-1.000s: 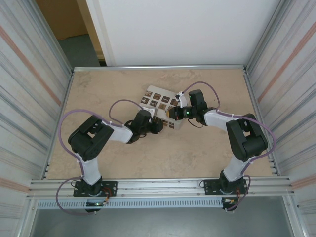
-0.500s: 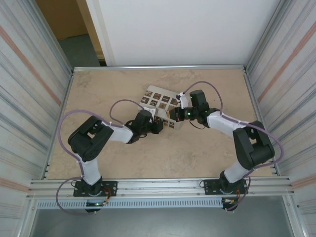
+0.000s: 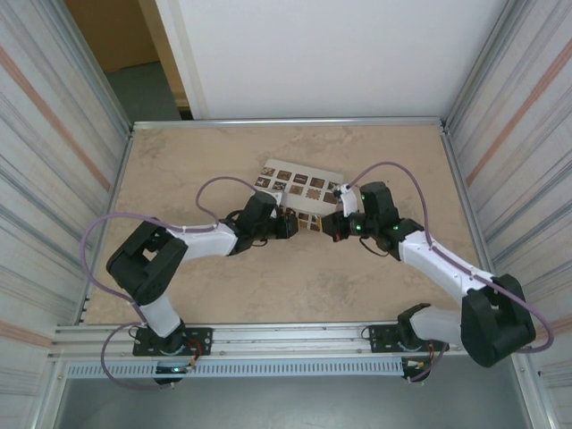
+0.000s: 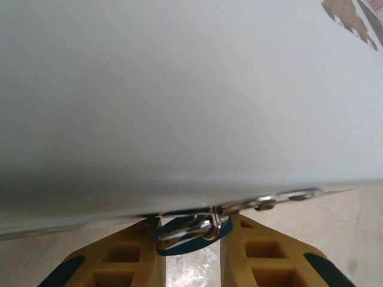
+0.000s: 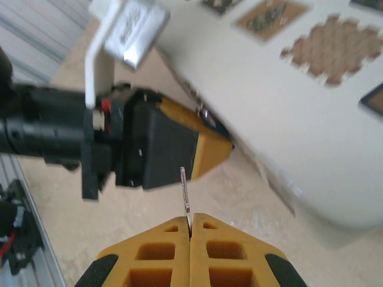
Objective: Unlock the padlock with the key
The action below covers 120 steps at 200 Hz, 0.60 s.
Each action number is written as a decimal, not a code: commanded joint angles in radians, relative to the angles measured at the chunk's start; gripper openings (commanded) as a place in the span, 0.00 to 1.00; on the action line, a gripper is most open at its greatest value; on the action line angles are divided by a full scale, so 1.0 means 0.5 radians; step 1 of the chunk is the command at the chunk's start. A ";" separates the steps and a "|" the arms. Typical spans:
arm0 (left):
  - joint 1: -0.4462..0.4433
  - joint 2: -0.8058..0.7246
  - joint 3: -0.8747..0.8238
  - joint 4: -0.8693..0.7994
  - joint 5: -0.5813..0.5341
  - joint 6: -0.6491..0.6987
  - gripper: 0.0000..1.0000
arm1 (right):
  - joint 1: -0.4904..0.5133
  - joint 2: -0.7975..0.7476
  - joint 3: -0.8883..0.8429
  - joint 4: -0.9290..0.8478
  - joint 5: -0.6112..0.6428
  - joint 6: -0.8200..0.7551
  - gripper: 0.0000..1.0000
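Hugging box (image 4: 179,89) edge, left gripper (image 4: 191,242) clamps padlock (image 4: 190,232); right gripper (image 5: 190,224) pinches key (image 5: 185,191).

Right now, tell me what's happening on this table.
The left gripper has its fingers closed on the tiny teal padlock, right against the lower edge of the white box. The right gripper pinches a thin key between shut fingers and points it toward the left gripper, with a gap between them. The key is not yet in the padlock.

White box (image 3: 299,183) walls far side; left tool (image 3: 290,223) jammed against it; bare table (image 3: 295,281) open toward right tool (image 3: 328,225).
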State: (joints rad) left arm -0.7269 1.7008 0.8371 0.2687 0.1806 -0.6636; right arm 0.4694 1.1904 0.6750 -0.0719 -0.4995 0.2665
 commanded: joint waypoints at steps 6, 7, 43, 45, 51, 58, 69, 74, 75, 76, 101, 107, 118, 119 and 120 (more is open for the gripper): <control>-0.010 -0.112 0.108 -0.124 0.120 -0.166 0.15 | 0.141 -0.164 -0.138 -0.098 0.241 -0.085 0.00; -0.010 -0.111 0.110 -0.125 0.125 -0.170 0.15 | 0.146 -0.169 -0.141 -0.097 0.251 -0.085 0.00; -0.013 -0.126 0.169 -0.208 0.177 -0.296 0.10 | 0.325 -0.311 -0.324 -0.028 0.501 -0.085 0.00; -0.013 -0.128 0.170 -0.211 0.177 -0.302 0.10 | 0.335 -0.314 -0.334 -0.022 0.514 -0.086 0.00; -0.016 -0.135 0.170 -0.212 0.178 -0.326 0.09 | 0.360 -0.328 -0.358 0.002 0.553 -0.087 0.00; -0.016 -0.146 0.170 -0.209 0.176 -0.357 0.08 | 0.398 -0.338 -0.388 0.027 0.607 -0.090 0.00; -0.016 -0.163 0.175 -0.212 0.182 -0.402 0.08 | 0.452 -0.352 -0.427 0.065 0.700 -0.099 0.00; -0.016 -0.168 0.180 -0.212 0.190 -0.421 0.08 | 0.476 -0.356 -0.448 0.081 0.747 -0.105 0.00; -0.016 -0.169 0.179 -0.212 0.192 -0.425 0.08 | 0.482 -0.357 -0.449 0.086 0.755 -0.105 0.00; -0.016 -0.172 0.179 -0.212 0.195 -0.428 0.08 | 0.489 -0.358 -0.453 0.090 0.762 -0.108 0.00; -0.016 -0.196 0.208 -0.248 0.241 -0.494 0.07 | 0.590 -0.354 -0.513 0.192 0.910 -0.121 0.00; -0.016 -0.205 0.213 -0.262 0.249 -0.505 0.07 | 0.603 -0.346 -0.520 0.214 0.927 -0.127 0.00; -0.019 -0.215 0.222 -0.289 0.261 -0.522 0.07 | 0.624 -0.322 -0.530 0.256 0.952 -0.139 0.00; -0.019 -0.219 0.222 -0.289 0.261 -0.522 0.07 | 0.625 -0.319 -0.530 0.258 0.954 -0.140 0.00; -0.019 -0.220 0.223 -0.292 0.261 -0.524 0.07 | 0.627 -0.316 -0.531 0.264 0.957 -0.142 0.00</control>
State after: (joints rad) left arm -0.7273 1.6501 0.8978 0.1165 0.2665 -0.8722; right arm 0.7612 1.0306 0.4183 -0.0238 -0.1127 0.2295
